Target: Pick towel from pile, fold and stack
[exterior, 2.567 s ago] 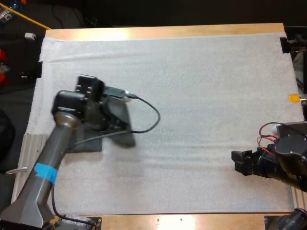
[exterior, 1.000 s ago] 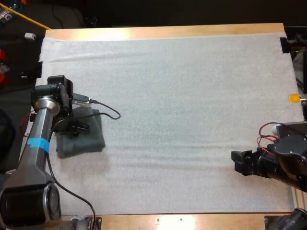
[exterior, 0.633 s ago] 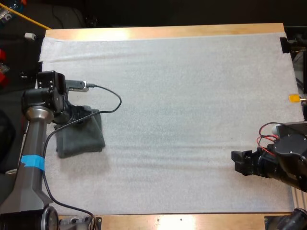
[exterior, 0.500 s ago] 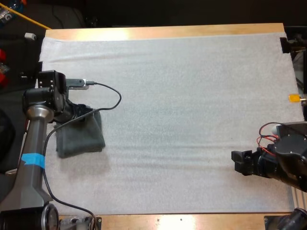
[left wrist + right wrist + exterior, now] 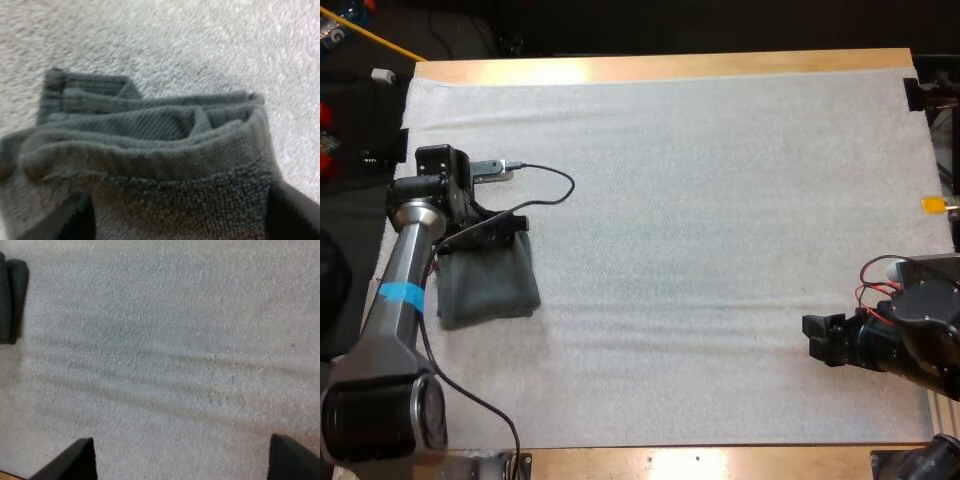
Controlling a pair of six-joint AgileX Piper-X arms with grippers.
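A dark grey-green folded towel (image 5: pixel 490 287) lies at the left side of the white mat (image 5: pixel 700 200). My left gripper (image 5: pixel 506 230) hangs over the towel's far edge, open, with its fingers on either side of the top fold. In the left wrist view the folded towel (image 5: pixel 150 150) shows its stacked layers close up, and the left gripper (image 5: pixel 180 222) straddles it with black fingers (image 5: pixel 75 220) apart. My right gripper (image 5: pixel 817 338) hangs high at the right side of the mat, open over bare mat (image 5: pixel 170 340), holding nothing. The right wrist view catches the towel (image 5: pixel 10 300) far off.
The mat covers most of the wooden table (image 5: pixel 670 66). Its left edge lies close to the towel, with dark clutter beyond it.
My left arm has drawn back to the left from over the towel and now stands at its far edge. The towel lies still. The right arm has not moved.
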